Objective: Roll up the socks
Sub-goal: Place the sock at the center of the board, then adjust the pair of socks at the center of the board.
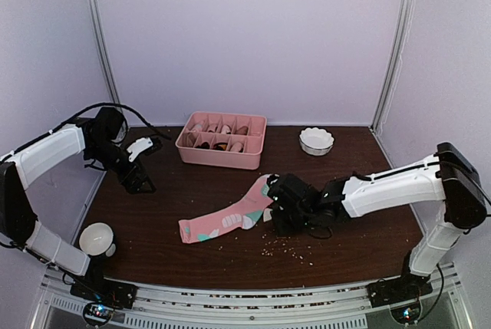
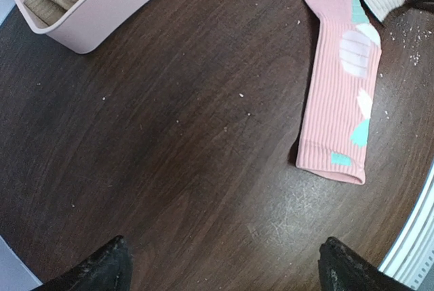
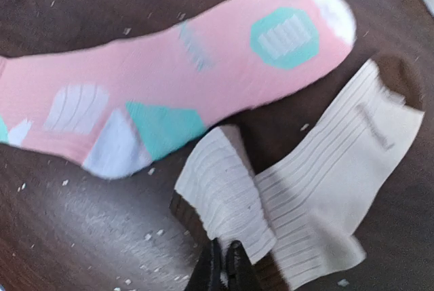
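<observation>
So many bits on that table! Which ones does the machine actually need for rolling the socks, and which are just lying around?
Part of the job:
- pink sock, lying flat
- cream sock, its folded end pinched by the right gripper

Just lying about:
- pink divided tray
- white bowl at the back
- white cup by the left arm's base
- crumbs

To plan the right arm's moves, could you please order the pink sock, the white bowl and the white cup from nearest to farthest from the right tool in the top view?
1. pink sock, right beside the right tool, on its left.
2. white bowl, at the back, right of centre.
3. white cup, at the front left edge.
</observation>
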